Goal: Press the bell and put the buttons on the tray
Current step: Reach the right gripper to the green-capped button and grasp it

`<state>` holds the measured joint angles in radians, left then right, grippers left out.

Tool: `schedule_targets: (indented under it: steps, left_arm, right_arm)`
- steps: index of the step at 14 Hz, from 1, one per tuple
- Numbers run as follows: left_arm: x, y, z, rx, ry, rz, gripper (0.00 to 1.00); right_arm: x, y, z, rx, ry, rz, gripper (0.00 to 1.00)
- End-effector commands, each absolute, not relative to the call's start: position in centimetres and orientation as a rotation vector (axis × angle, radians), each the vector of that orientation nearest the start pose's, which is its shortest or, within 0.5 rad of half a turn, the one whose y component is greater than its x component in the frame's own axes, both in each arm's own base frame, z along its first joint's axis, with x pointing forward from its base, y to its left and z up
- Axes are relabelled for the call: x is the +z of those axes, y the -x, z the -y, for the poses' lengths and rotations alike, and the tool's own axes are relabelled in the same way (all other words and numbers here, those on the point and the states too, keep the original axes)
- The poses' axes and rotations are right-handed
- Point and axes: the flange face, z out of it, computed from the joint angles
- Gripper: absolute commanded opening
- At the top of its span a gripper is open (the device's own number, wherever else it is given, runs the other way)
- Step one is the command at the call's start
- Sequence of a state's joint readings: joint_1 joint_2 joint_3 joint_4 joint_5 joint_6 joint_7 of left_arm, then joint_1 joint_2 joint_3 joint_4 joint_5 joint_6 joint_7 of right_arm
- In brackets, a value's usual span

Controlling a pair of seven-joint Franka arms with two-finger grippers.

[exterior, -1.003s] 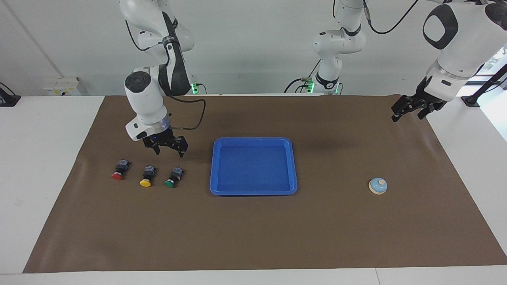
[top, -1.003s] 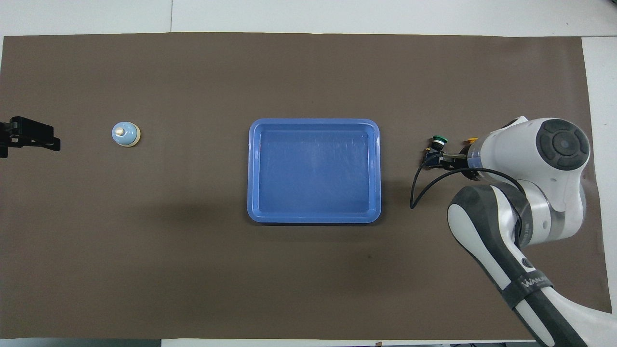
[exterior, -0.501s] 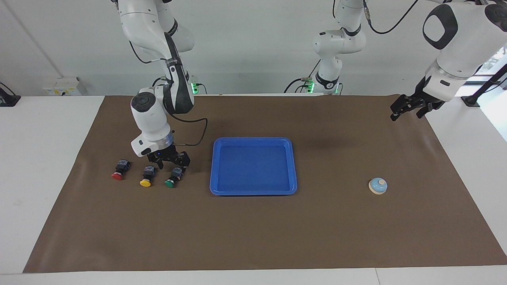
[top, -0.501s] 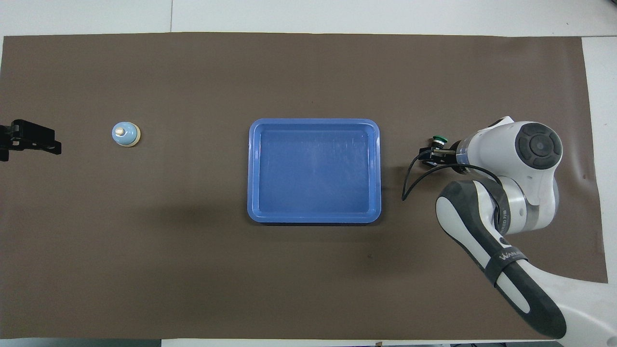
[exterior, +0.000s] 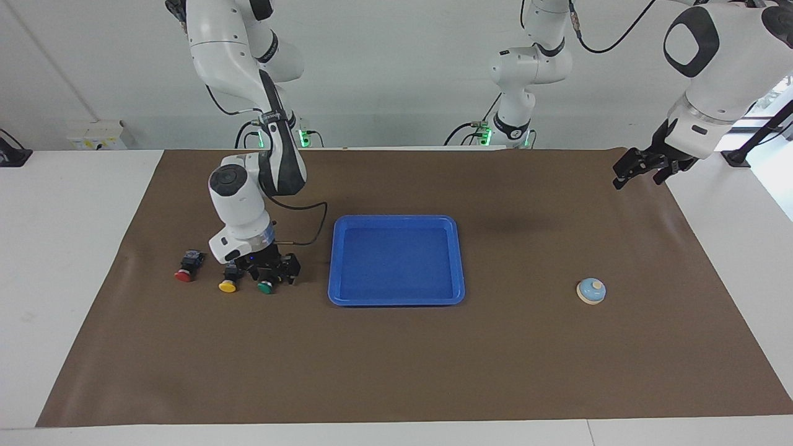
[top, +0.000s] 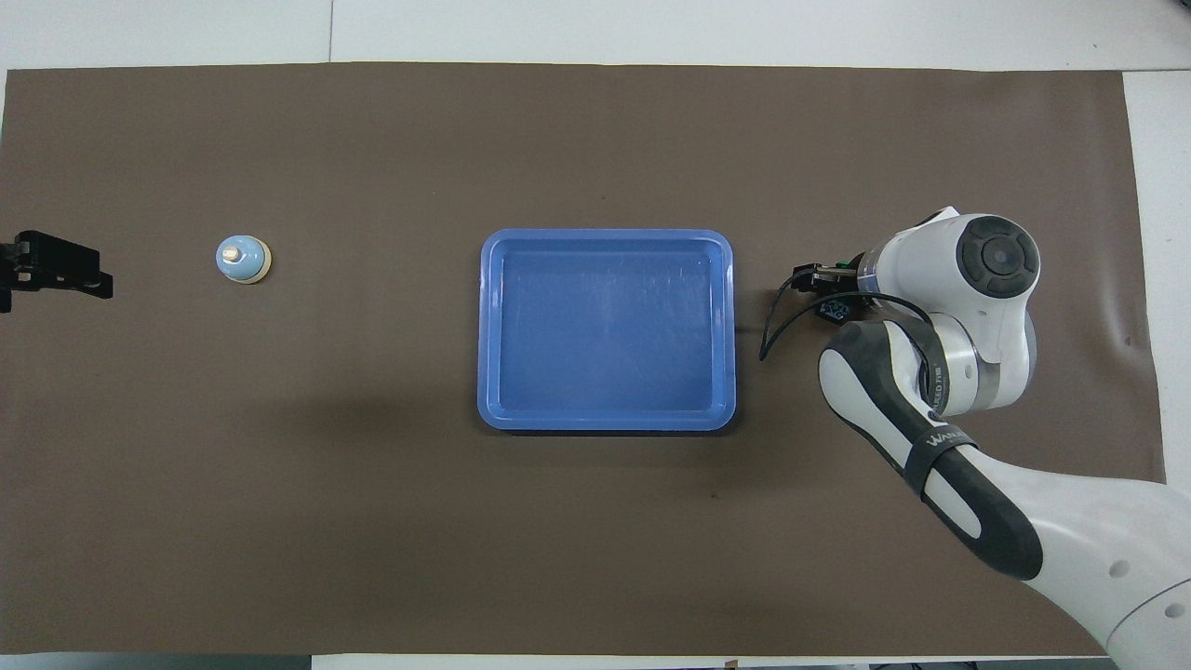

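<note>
Three buttons lie in a row toward the right arm's end of the table: red button (exterior: pixel 184 273), yellow button (exterior: pixel 228 285) and green button (exterior: pixel 266 287). My right gripper (exterior: pixel 272 274) is down at the mat, open, with a finger on each side of the green button's black body. In the overhead view the right gripper (top: pixel 823 288) and its wrist hide the buttons. The blue tray (exterior: pixel 396 301) (top: pixel 605 423) sits mid-table with nothing in it. The light blue bell (exterior: pixel 591 290) (top: pixel 243 259) stands toward the left arm's end. My left gripper (exterior: pixel 638 168) (top: pixel 56 270) waits open in the air over the mat's edge.
A brown mat (exterior: pixel 396 371) covers most of the white table. A black cable (exterior: pixel 310 229) loops from the right wrist beside the tray's edge. The right arm's elbow (top: pixel 930 437) hangs over the mat nearer to the robots than the buttons.
My right gripper has come down from above the buttons to straddle the green one. The left gripper has hardly moved. Bell, tray and buttons stay put.
</note>
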<state>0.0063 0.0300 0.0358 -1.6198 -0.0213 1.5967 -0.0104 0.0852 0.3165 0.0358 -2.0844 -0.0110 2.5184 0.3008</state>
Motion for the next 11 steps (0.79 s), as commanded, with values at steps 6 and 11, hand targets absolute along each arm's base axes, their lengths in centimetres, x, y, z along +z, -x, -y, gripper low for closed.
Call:
schedule_targets:
  steps: [6, 11]
  left_arm:
    - [58.87, -55.57, -2.08, 0.082, 3.152, 0.088, 1.00]
    - [58.87, -55.57, -2.07, 0.082, 3.153, 0.088, 1.00]
  right_arm:
    - [28.09, -59.49, -6.92, -0.162, 3.103, -0.266, 0.82]
    - [28.57, -59.31, -7.35, -0.143, 3.097, -0.300, 0.00]
